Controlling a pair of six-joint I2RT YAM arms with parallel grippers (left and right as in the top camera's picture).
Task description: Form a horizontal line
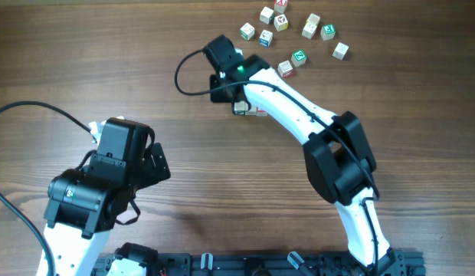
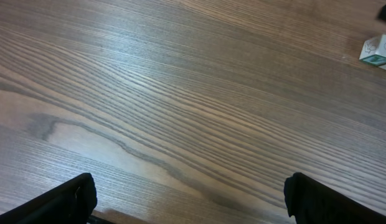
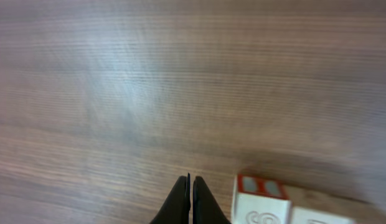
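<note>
Idling at the lower left, the left gripper (image 2: 190, 202) hangs over bare wood with its 2 fingers spread wide and nothing between them. A green-printed block (image 2: 376, 51) sits at the far upper right of its wrist view.

Toward the middle, the right gripper (image 3: 192, 198) is low over the table, its fingers pressed together on nothing. A red-bordered block (image 3: 261, 200) stands just beside them on the right, with a paler block (image 3: 317, 216) touching its far side. From overhead these 2 are mostly hidden under the right arm (image 1: 287, 103). They look like the start of the row.

Further back, the loose cluster of letter blocks (image 1: 299, 57) lies well apart from that pair, unsorted.

The main risk, as I judge it, is a sideways sweep of the shut fingers. It would knock the red-bordered block and skew the row. The arm also masks the pair from above, so drift could go unseen. The black cable loop (image 1: 180, 77) might drag too.

The wood-grain tabletop (image 1: 84, 61) is smooth with a soft sheen, so blocks should slide easily. Nothing of the room shows beyond it.
</note>
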